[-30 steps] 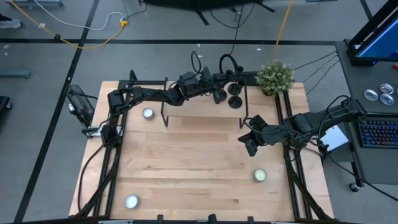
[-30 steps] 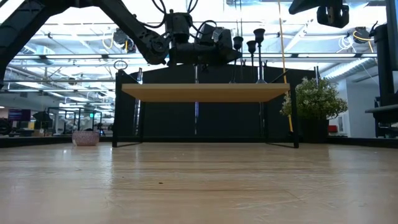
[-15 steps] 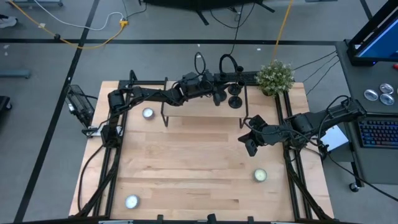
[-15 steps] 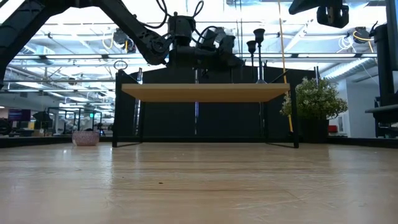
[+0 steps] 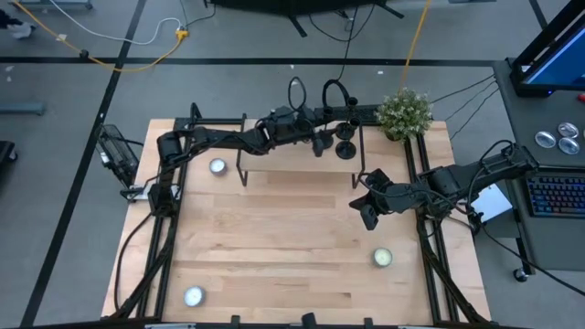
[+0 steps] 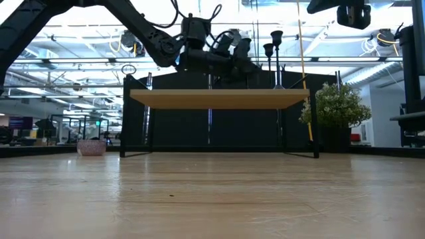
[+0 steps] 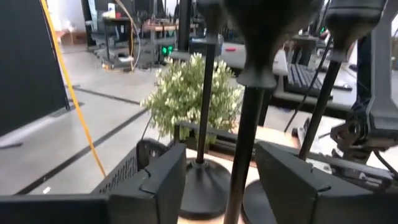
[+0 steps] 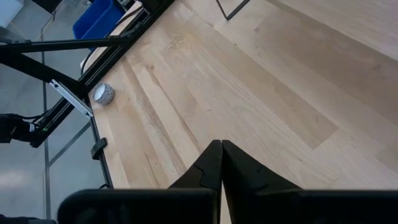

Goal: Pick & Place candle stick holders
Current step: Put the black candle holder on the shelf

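Three black candle stick holders stand on their disc bases on the raised wooden shelf at the table's far side. Two of them stand toward the right end of the shelf. The third stands beside them with its thin stem upright between the fingers of my left gripper. That gripper is open and level, with a gap on each side of the stem. My right gripper is shut and empty. It hangs above the table's right part.
A small potted plant stands at the far right corner, just past the shelf. Small round tea lights lie on the table at the far left, near right and near left. Bare wood lies in the table's middle.
My left gripper has opened and let go of the holder's stem. It has tipped down a little and moved down a little at the shelf. The holder stays standing upright on the shelf.
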